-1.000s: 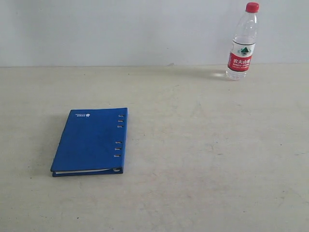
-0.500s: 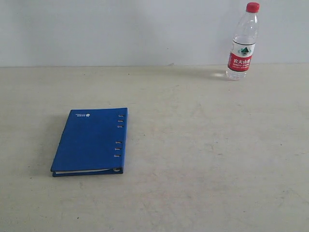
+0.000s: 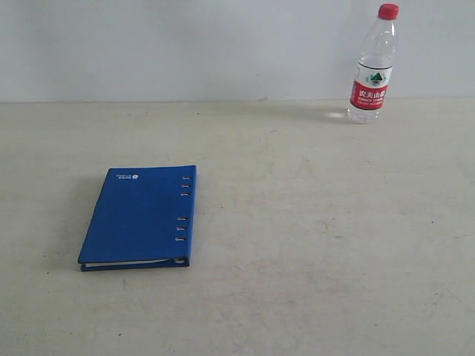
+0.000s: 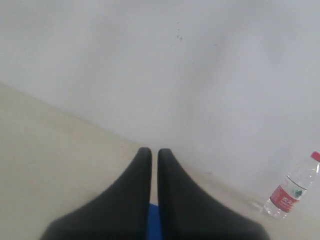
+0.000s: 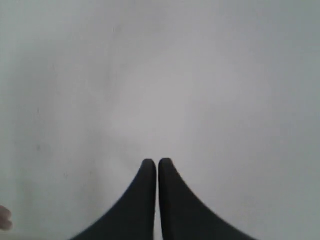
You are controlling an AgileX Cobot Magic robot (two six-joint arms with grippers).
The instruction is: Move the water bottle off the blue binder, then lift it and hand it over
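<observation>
The water bottle (image 3: 373,65), clear with a red cap and red label, stands upright at the table's far right by the wall, well apart from the blue binder (image 3: 139,216). The binder lies flat and closed on the near left of the table, ring holes along its right edge. Neither arm appears in the exterior view. In the left wrist view my left gripper (image 4: 154,151) is shut with nothing in it; a sliver of the blue binder (image 4: 153,222) shows between its fingers and the water bottle (image 4: 292,187) stands far off. My right gripper (image 5: 157,162) is shut, empty, facing the bare wall.
The beige table (image 3: 312,222) runs back to a plain white wall (image 3: 185,44). A small pale shape (image 5: 4,218) shows at the edge of the right wrist view.
</observation>
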